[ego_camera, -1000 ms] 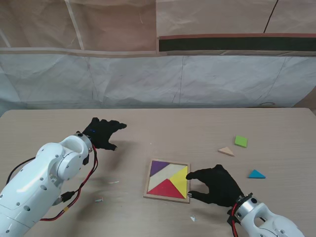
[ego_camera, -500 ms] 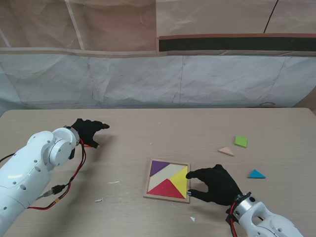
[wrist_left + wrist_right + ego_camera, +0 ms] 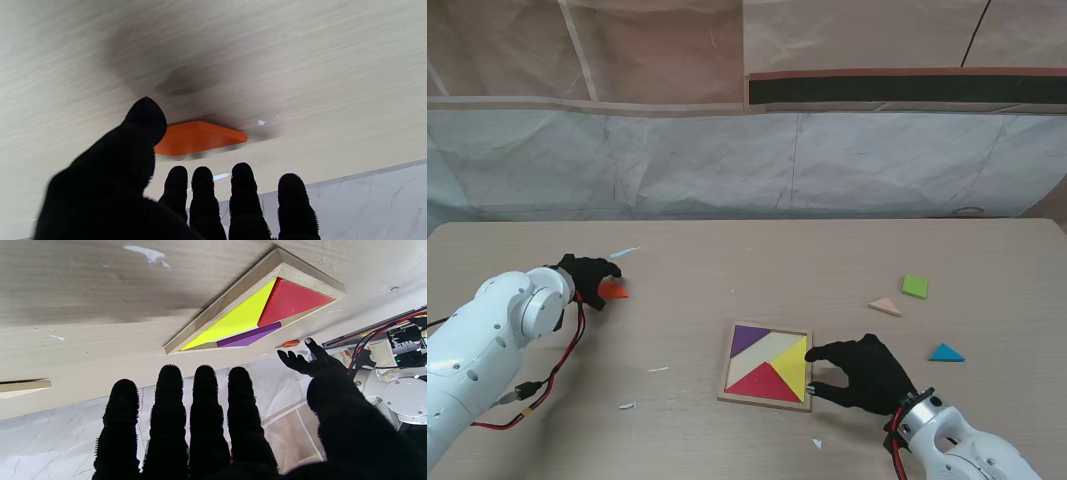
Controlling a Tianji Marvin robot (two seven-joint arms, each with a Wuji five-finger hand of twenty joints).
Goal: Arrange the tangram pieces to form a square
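On the pale wood-grain tabletop [image 3: 727,260] sits a square wooden tray [image 3: 767,365], near the middle and close to me. Flat bright pieces lie inside it: a red triangle [image 3: 762,381], a yellow triangle [image 3: 793,362], a purple piece [image 3: 747,339] and a cream piece [image 3: 772,346].

Well apart to the right lie three loose pieces: a green square [image 3: 915,286], a tan triangle [image 3: 885,306] and a blue triangle [image 3: 945,352].

Both hands wear black knit gloves that look fuzzy. The right hand [image 3: 865,374] lies low by the tray's right edge, its fingers spread and reaching toward the frame. It holds nothing. I cannot tell if a fingertip touches the wood.

The left hand [image 3: 587,276] is far to the left, its white arm bent at the elbow. Its fingers are spread, not pinching. An orange piece [image 3: 613,290] lies flat on the tabletop just beside the fingertips.

The left wrist view shows the orange piece [image 3: 196,137] up close: thick, smooth, with sharp corners. The thumb [image 3: 143,123] is near one end, and the four fingers [image 3: 242,186] are lined up apart from it.

The right wrist view shows the tray's raised wooden rim [image 3: 227,303], which looks flat from the stand. It also shows the left hand [image 3: 307,358] far off by the orange piece [image 3: 291,343].
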